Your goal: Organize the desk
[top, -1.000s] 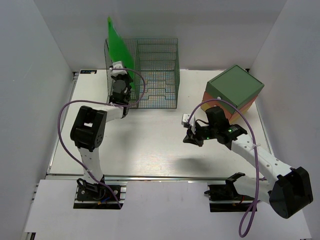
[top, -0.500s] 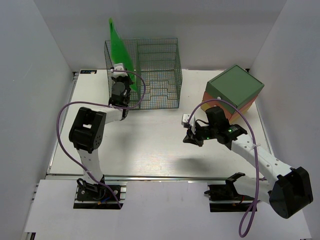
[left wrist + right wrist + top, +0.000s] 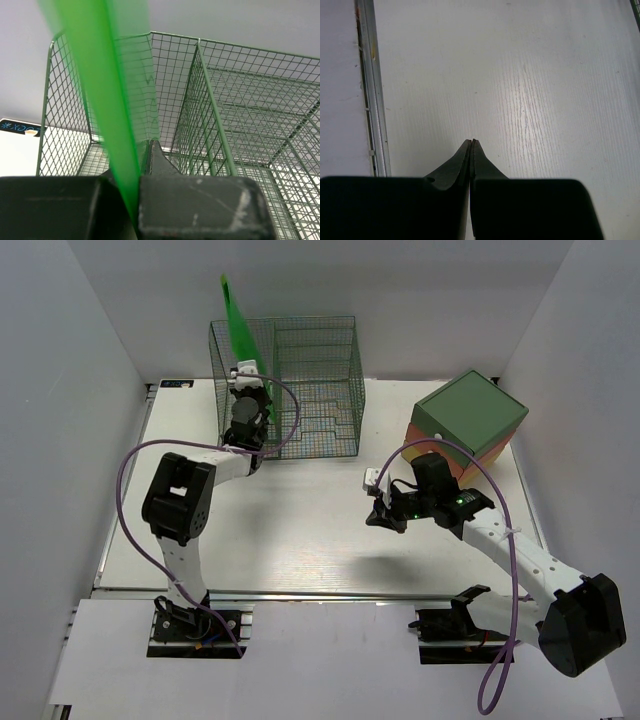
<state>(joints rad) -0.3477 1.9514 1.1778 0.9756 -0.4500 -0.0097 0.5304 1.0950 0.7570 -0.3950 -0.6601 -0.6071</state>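
A: Desk (image 3: pixel 300 540) first, where is it?
B: Flat under both arms, wire rack (image 3: pixel 310 390) at its far edge, green-topped box (image 3: pixel 470 415) far right.
A: Tools?
B: Left gripper (image 3: pixel 137 165) is pinched on a green folder (image 3: pixel 100 75) standing tilted at the rack's left end. The right gripper (image 3: pixel 471 145) is closed and empty above bare desk.

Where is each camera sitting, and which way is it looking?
Top external: high above and behind the arms, looking down on the large flat white desk; both whole arms show.
Left wrist: on the left arm, looking along the left end effector, which pinches a thin green plastic sheet, into the green wire-mesh rack.
Right wrist: on the right arm, looking down at the desk; the shut right end effector shows.
Shared: the top and left wrist views both show the rack and sheet.
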